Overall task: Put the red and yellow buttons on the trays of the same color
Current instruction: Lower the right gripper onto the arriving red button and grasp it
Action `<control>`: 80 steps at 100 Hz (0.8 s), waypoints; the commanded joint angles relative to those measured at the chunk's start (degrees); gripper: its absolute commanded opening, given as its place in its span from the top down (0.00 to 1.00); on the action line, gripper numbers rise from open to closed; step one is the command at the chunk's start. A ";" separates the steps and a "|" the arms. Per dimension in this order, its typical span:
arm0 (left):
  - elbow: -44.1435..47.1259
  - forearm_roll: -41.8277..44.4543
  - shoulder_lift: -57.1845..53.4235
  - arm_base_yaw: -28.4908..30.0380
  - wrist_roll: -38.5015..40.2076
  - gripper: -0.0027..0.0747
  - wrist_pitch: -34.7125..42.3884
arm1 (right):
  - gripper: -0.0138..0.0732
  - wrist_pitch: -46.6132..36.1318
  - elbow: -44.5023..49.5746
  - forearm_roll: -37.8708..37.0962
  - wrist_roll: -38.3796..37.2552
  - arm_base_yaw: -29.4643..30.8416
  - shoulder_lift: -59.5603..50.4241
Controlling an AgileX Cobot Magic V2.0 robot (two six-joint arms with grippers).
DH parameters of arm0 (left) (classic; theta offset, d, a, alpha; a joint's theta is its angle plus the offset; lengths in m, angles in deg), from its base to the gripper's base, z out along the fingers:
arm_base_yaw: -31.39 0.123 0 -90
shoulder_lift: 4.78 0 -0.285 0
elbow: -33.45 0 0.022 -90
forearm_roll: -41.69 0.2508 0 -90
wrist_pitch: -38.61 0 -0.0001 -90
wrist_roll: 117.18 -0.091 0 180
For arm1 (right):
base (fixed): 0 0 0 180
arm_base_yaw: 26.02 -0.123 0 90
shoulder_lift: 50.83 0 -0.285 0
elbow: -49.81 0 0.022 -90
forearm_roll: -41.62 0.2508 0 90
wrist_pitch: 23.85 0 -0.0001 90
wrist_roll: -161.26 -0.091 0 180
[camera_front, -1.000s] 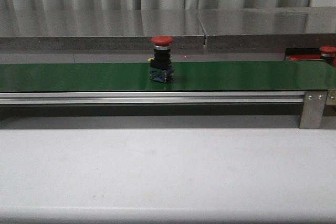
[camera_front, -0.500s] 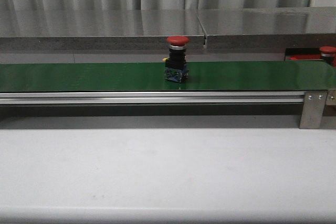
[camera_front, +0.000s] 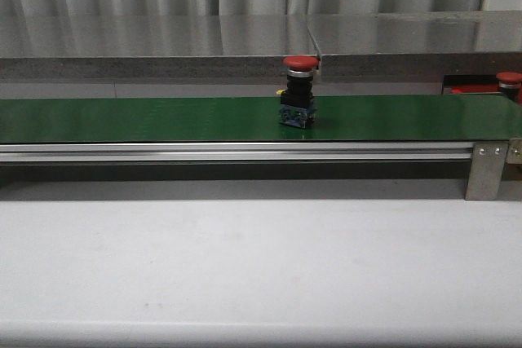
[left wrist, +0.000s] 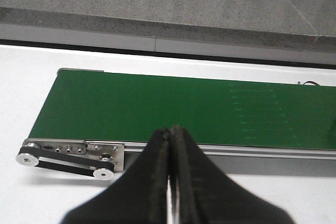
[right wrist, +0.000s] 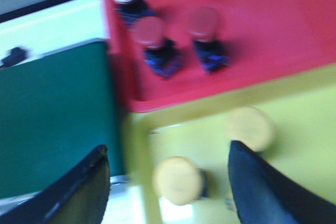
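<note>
On green belt (camera_front: 163,118), red button (camera_front: 298,91), no pincer near

My front cam sits low, facing forward across the green belt (camera_front: 163,118). Left wrist cam looks down on the belt's end, sharing it with front. Right wrist cam hangs close over red tray (right wrist: 294,35) and yellow tray (right wrist: 304,129), blurred.

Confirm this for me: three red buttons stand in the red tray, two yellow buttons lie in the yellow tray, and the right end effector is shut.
One thing is wrong: the right end effector is open, its fingers spread wide over the yellow tray, as the right wrist view shows. The rest holds: three red buttons in the red tray and two yellow buttons in the yellow one.
</note>
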 commanded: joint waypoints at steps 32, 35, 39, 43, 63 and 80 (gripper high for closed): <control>-1.62 -1.18 -0.04 -0.34 -0.03 0.99 4.07 | 0.27 -1.50 -1.33 1.67 12.15 -23.37 -4.29; -1.62 -1.18 -0.04 -0.34 -0.03 0.99 4.07 | 0.27 -2.38 -1.33 1.67 13.06 -25.06 -4.10; -1.62 -1.18 -0.04 -0.34 -0.03 0.99 4.07 | 0.27 -3.35 -1.51 1.67 14.42 -26.56 -3.78; -1.62 -1.18 -0.04 -0.34 -0.03 0.99 4.07 | 0.27 -3.99 -1.64 1.67 15.35 -28.13 -3.29; -1.62 -1.18 -0.04 -0.34 -0.03 0.99 4.07 | 0.27 -3.43 -4.44 1.67 16.23 -32.67 1.98; -1.62 -1.18 -0.04 -0.34 -0.03 0.99 4.07 | 0.27 -3.30 -8.69 1.79 16.23 -34.82 7.19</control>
